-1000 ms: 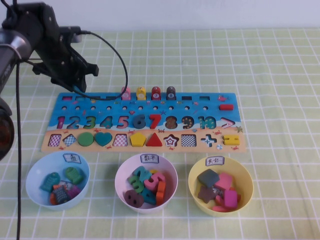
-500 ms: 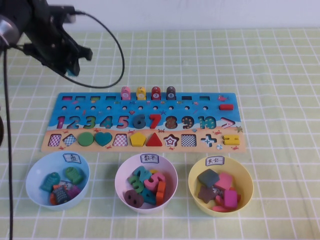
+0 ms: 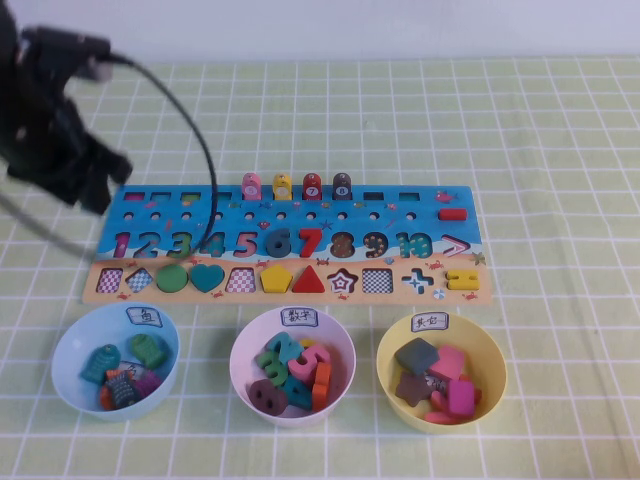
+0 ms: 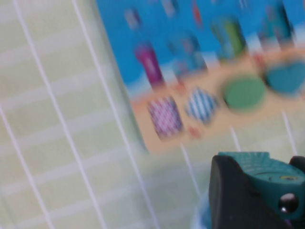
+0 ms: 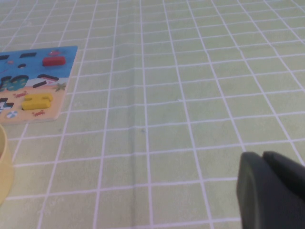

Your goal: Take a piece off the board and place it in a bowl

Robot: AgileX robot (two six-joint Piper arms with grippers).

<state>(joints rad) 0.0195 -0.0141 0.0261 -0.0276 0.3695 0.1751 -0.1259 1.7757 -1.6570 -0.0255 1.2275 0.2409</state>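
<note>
Left pincer [image 4: 259, 191] clamped on the teal piece [image 4: 267, 174], raised over the desk [image 3: 560, 150] beside the board's [image 3: 290, 240] left end, beyond the light blue bowl [image 3: 70, 345]. Right pincer [image 5: 269, 188]: fully shut on nothing; over bare desk.

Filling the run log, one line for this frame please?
left claw: shut on teal piece, above board's left end | right claw: parked over bare mat | blue bowl: not reached
</note>
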